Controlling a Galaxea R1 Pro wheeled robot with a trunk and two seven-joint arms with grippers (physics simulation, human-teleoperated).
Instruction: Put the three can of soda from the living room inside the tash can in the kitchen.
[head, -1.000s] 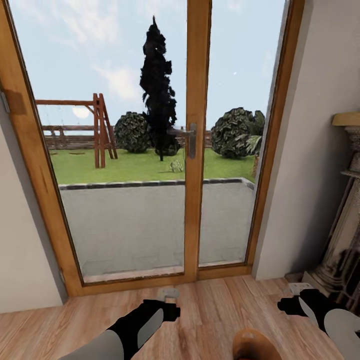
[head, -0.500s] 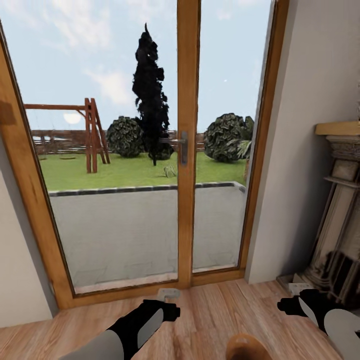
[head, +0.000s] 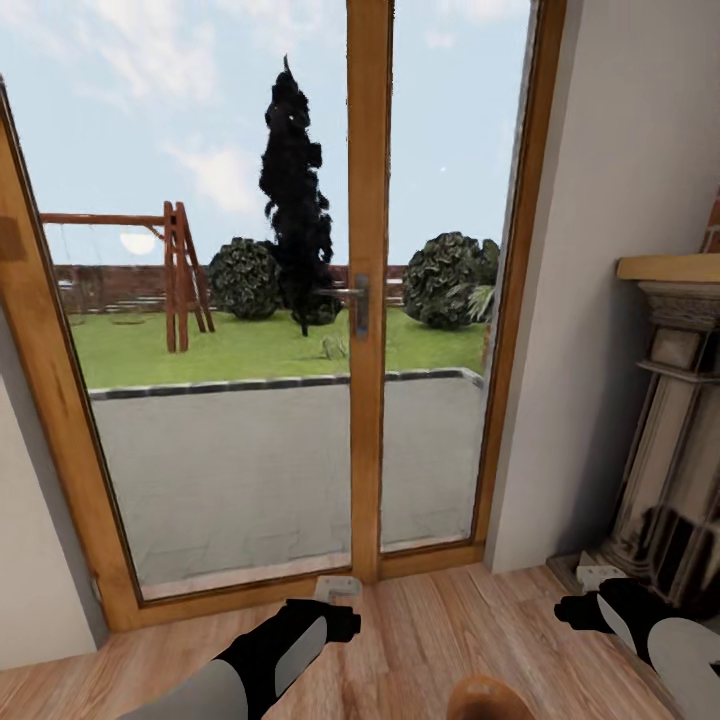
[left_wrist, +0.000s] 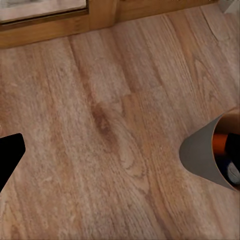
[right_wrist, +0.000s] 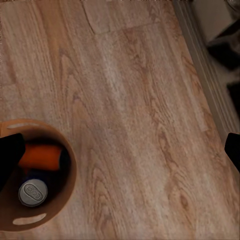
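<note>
A glazed wooden door with a metal handle is faced from close by, and a lawn with a dark cypress and a swing frame is seen through the glass. A stone fireplace surround is placed at the far right against the wall. The left gripper and the right gripper are held low over the wood floor; whether either pair of fingers is apart or together cannot be told. The tash can is placed on the floor near the robot, between the two arms, its rim seen at the bottom edge. Inside it, an orange can of soda is laid on its side, and a second can is seen top-up
</note>
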